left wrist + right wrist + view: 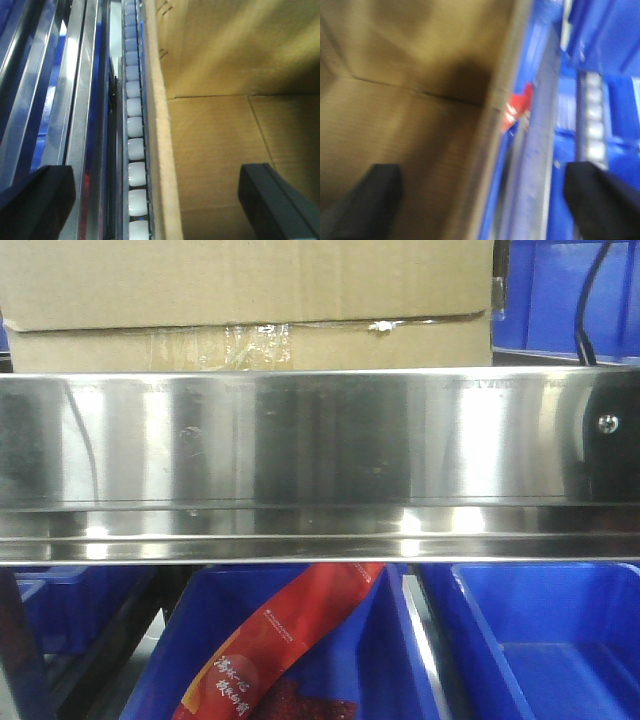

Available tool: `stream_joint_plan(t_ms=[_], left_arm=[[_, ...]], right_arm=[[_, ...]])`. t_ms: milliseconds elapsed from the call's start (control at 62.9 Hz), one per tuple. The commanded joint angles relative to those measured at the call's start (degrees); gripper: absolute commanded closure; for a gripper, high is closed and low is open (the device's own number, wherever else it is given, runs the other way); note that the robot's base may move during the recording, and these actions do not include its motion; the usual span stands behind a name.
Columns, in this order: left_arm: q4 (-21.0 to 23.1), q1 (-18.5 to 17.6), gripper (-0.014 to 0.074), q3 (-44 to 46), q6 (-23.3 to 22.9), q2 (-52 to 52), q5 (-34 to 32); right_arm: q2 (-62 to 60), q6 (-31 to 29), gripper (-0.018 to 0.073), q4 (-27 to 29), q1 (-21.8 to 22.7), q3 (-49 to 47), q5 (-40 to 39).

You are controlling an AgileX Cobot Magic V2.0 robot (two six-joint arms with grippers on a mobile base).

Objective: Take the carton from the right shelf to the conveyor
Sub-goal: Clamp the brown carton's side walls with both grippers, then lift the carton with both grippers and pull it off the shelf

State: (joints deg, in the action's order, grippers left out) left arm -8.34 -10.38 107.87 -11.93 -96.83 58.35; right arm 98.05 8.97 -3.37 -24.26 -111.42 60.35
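My left gripper (156, 199) and right gripper (485, 200) stand open, astride walls of the carton (250, 285). It sits on the steel shelf (300, 445).

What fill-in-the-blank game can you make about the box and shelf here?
1. The carton on the steel shelf is made of brown ___.
2. The plastic bins under the shelf are coloured ___.
3. The long packet lying in one bin is mostly ___.
4. In the left wrist view, a row of ___ rollers runs beside the carton's wall.

Missing words: cardboard, blue, red, white.
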Motion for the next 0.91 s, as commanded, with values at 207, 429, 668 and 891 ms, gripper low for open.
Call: stream_joint_plan(t_ms=[207, 429, 668, 891], left_arm=[[0.4, 0.1, 0.0564, 0.4, -0.3, -0.2, 0.4], [0.5, 0.0, 0.0604, 0.4, -0.3, 0.4, 3.3], [1.1, -1.0, 0.0605, 0.4, -0.3, 8.1, 8.2], [0.1, -4.8, 0.0605, 0.4, -0.5, 14.2, 11.6]], right_arm=[[1.6, 0.0, 0.0646, -0.4, 0.2, -0.4, 2.3], [0.0, 0.0, 0.0627, -0.4, 0.2, -0.5, 2.3], [-8.7, 0.0, 0.0627, -0.4, 0.2, -0.5, 2.4], [-16.4, 0.0, 0.0627, -0.3, -0.3, 0.0, 7.3]])
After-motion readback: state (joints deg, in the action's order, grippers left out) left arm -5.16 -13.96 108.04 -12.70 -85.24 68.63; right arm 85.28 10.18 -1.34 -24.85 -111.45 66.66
